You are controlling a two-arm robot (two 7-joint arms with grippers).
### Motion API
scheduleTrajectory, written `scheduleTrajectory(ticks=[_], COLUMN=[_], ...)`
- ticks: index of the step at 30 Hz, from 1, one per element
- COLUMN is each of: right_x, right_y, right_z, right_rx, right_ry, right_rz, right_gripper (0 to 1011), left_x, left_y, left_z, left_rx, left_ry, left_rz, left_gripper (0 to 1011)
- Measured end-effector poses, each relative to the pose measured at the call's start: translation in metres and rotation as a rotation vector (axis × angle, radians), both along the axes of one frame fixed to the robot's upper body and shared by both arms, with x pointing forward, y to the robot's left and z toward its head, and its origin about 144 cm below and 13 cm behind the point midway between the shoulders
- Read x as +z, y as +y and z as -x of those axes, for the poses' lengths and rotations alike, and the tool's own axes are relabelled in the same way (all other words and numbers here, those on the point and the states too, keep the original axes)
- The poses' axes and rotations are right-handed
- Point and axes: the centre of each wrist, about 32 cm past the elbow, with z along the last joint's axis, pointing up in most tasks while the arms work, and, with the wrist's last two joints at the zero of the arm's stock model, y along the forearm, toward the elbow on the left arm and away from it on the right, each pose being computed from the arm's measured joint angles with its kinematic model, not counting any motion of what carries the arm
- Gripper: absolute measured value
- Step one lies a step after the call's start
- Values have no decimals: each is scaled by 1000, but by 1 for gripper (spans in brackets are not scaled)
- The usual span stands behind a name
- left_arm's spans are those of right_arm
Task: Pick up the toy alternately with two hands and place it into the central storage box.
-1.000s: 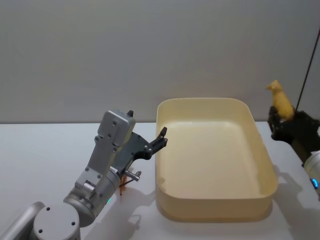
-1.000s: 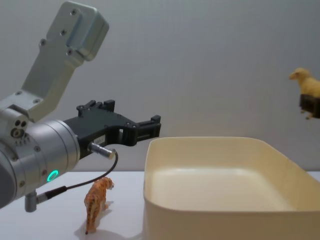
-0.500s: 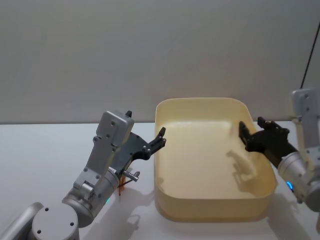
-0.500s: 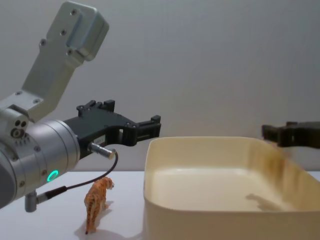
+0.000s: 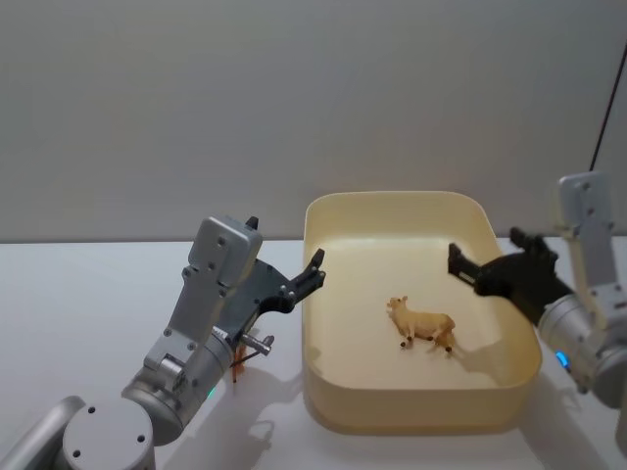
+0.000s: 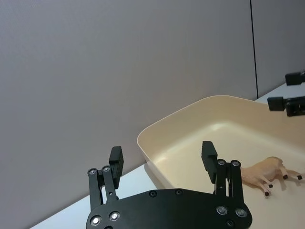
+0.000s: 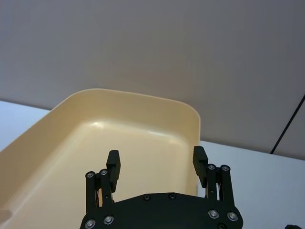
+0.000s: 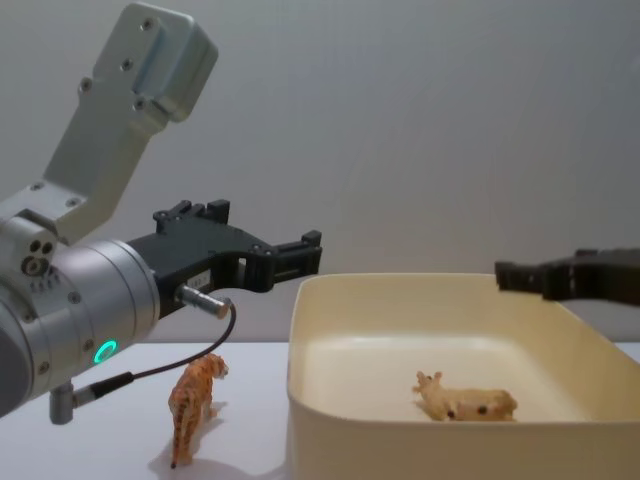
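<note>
Now the tiger toy (image 8: 193, 405) stands on the table just left of the central storage box (image 8: 400, 286), below the empty, spread left gripper (image 6: 162, 151), so that arm is nearer; the right gripper (image 7: 156, 160), also spread, hovers over the box, where a tan animal (image 5: 423, 325) lies.

Tan toy (image 8: 465, 402) lying in box (image 8: 400, 445); tiger (image 8: 195, 405) outside, apparently standing.

orange tiger (image 5: 237, 366) — mostly hidden behind the left arm (image 5: 208, 304), head view.
</note>
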Motion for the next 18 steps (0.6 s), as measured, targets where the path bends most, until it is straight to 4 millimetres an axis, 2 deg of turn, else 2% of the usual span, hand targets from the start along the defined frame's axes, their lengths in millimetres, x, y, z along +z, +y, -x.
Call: scheduleTrajectory(ticks=[4,10,15,18], right_x=[8,16,20,19], right_y=[-9,-27,-54,-64], right_z=[1,5,15,19], right_rx=[-27,-79,-152,-177], right_ry=[-36,-73,-84,-77], right_rz=[-19,-43,-50,-47], right_gripper=[1000,1001,1001,1001], left_x=[0,0,0,0], left_y=[0,0,0,0], left_z=[0,0,0,0], left_rx=[0,0,0,0], left_ry=[0,0,0,0], left_rz=[0,0,0,0], left_gripper=[1001,1001,1001,1001])
